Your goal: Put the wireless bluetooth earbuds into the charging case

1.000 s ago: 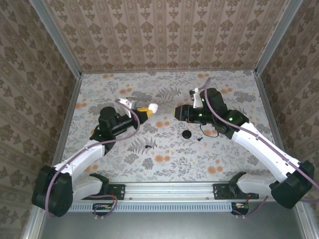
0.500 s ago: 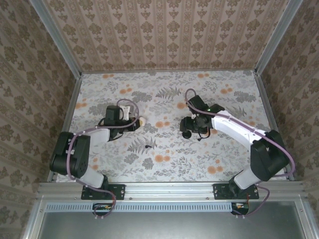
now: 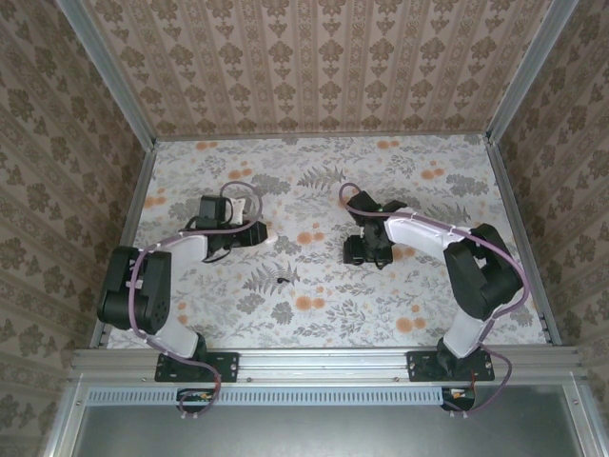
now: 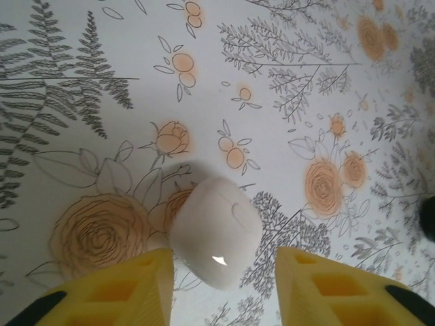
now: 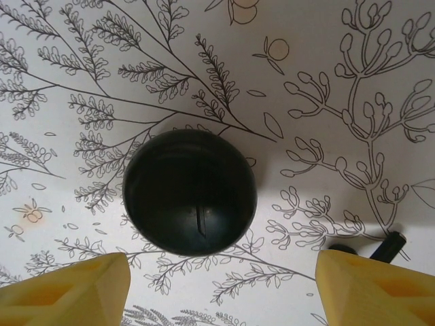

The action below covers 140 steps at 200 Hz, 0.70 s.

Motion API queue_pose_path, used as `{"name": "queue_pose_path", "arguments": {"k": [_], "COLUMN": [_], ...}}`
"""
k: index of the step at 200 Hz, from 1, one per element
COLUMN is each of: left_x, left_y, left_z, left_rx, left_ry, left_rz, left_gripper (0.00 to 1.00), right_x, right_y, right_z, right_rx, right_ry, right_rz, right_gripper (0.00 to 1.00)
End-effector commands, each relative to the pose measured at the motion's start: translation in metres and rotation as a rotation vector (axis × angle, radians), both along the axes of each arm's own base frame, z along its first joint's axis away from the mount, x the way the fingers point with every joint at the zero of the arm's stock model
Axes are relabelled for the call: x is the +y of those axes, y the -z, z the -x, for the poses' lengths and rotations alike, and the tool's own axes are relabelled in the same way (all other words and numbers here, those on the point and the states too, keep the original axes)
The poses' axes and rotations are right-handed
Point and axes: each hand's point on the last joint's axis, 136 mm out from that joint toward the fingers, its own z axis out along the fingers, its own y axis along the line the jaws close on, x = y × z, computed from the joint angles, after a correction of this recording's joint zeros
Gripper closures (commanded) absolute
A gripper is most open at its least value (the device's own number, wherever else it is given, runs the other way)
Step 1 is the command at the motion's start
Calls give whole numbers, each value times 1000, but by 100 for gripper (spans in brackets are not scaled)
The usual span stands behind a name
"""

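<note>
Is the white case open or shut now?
Shut: the left wrist view shows the case as one smooth white shell, no lid raised and no sockets visible.

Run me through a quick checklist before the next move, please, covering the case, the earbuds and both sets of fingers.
1. Charging case between the left fingers: ok.
2. Left fingers open: ok.
3. Case lid open: not ok, looks shut.
4. Right fingers open: ok.
5. Right fingers over an earbud: not ok, they straddle the black disc.
6. Earbuds located: cannot tell; a small dark piece lies beside the disc.
</note>
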Motion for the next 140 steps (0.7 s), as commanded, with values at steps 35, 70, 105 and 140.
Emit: {"name": "queue_pose_path", "arguments": {"k": [35, 70, 105, 140], "left_x": [9, 6, 4, 1], "left_y": [-30, -36, -42, -54], "left_z": [0, 3, 5, 9], "left_rx": [-79, -92, -105, -136], "left_ry": [-1, 5, 11, 26], "left_rz": [-44, -25, -8, 12], "left_gripper": [51, 50, 50, 50], "right_x": [10, 16, 19, 27], "right_y": [11, 16, 20, 15], "right_z": [-16, -22, -25, -20], "right_rx": [-9, -5, -14, -45], "right_ry": [-33, -54, -103, -193], "right_rz": [-4, 2, 26, 48], "right_gripper": [28, 30, 41, 58]}}
